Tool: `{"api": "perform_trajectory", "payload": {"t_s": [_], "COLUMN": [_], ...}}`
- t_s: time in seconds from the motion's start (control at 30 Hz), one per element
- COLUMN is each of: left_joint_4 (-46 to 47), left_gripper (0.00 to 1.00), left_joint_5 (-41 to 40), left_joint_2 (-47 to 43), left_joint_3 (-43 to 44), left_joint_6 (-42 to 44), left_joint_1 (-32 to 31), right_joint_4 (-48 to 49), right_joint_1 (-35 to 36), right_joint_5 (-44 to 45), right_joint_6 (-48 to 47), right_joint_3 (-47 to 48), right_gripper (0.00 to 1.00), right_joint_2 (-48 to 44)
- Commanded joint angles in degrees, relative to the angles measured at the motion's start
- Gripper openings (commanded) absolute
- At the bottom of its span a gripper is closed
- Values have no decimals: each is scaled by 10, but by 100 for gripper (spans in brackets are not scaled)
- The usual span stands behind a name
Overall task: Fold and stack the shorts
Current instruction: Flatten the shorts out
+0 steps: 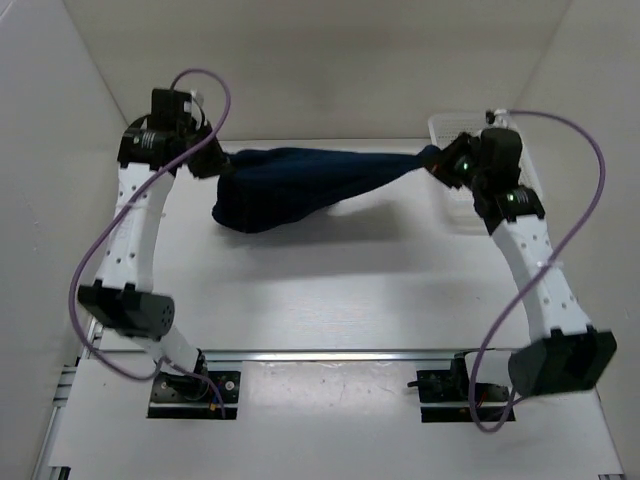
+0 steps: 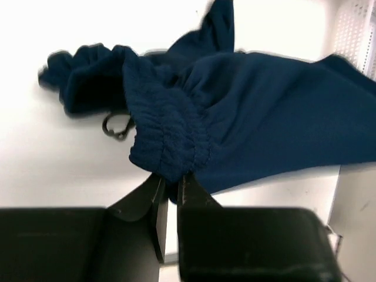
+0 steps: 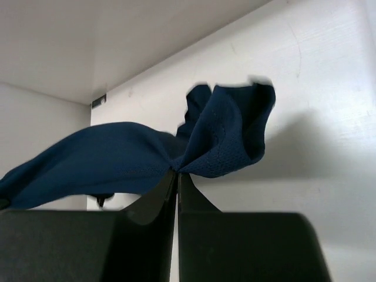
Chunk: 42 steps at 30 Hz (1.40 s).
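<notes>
Both arms are reaching to the far side of the white table, with the dark navy-blue soft fabric shorts strung between them like a hammock.

Left gripper: the wrist view shows the fingers pinched nearly together on the gathered elastic waistband, fabric sandwiched between the tips. The rest of the waistband bunches up to the left of the pinch. A small dark loop of cord hangs just under it.

Right gripper: fingers clamped tight on a thin edge of the shorts, tips meeting at the fabric. A flap of cloth fans up and to the right past the pinch; the rest runs off to the left.

Shorts position: held off the table along the far edge. They are taut and narrow at the right end, wide and sagging at the left end. The low left bulge hangs near the table surface; can't tell whether it touches. A shadow lies on the table below the span.

White plastic mesh basket sits at the far right, partly hidden behind the right arm. Its perforated wall shows in the left wrist view, just beyond the cloth. The shorts are not in it.
</notes>
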Motion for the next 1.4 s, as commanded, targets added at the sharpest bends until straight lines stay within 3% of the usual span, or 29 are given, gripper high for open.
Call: {"api": "perform_trajectory", "payload": {"t_s": [0.0, 0.07, 0.1, 0.17, 0.2, 0.23, 0.27, 0.3, 0.33, 0.4, 0.47, 0.5, 0.57, 0.73, 0.8, 0.87, 0.97, 1.1, 1.17, 1.37], "left_joint_4": [-24, 2, 27, 41, 47, 47, 54, 54, 54, 54, 42, 32, 10, 122, 182, 216, 263, 291, 297, 308], "left_gripper": [10, 10, 26, 59, 82, 83, 83, 83, 82, 76, 67, 63, 65, 88, 96, 98, 98, 98, 94, 83], "left_joint_5": [3, 14, 27, 57, 57, 57, 52, 52, 46, 33, 1, -65, -110, 50, 61, 78, 97, 97, 72, 27], "left_joint_2": [-120, -183, -238, -276, -295, -295, -301, -301, -301, -301, -307, -307, -307, -323, -323, -304, -298, -298, -282, -216], "left_joint_3": [-188, -316, -438, -536, -599, -618, -626, -626, -626, -613, -600, -600, -612, -723, -778, -803, -842, -853, -853, -842], "left_joint_6": [16, 5, -3, -11, -16, -16, -22, -22, -31, -37, -65, -83, -112, -148, -185, -191, -200, -221, -226, -243], "left_joint_1": [-16, -27, -27, -27, -27, -27, -27, -27, -27, -27, -27, -27, -27, -50, -88, -107, -115, -128, -134, -166], "right_joint_4": [-48, -62, -82, -109, -135, -148, -155, -165, -171, -178, -185, -185, -185, -185, -179, -172, -159, -136, -135, -129], "right_joint_1": [13, 21, 21, 21, 21, 16, 16, 16, 11, 11, 11, 11, 11, 11, 11, 11, 11, 11, 2, -13], "right_joint_5": [30, 54, 80, 110, 118, 125, 125, 125, 125, 125, 117, 117, 108, 83, 62, 54, 45, 53, 65, 18], "right_joint_6": [-19, -24, -24, -16, -11, -1, -1, 4, 10, 15, 22, 22, 33, 38, 38, 38, 49, 39, 39, 39], "right_joint_3": [-136, -216, -291, -354, -377, -408, -419, -419, -424, -414, -408, -408, -414, -443, -449, -456, -461, -481, -481, -470], "right_gripper": [0, 0, 0, 0, 7, 16, 27, 50, 59, 66, 68, 68, 69, 72, 72, 72, 72, 79, 84, 80], "right_joint_2": [-107, -155, -202, -243, -276, -288, -299, -312, -312, -312, -307, -307, -307, -301, -286, -278, -272, -267, -267, -195]}}
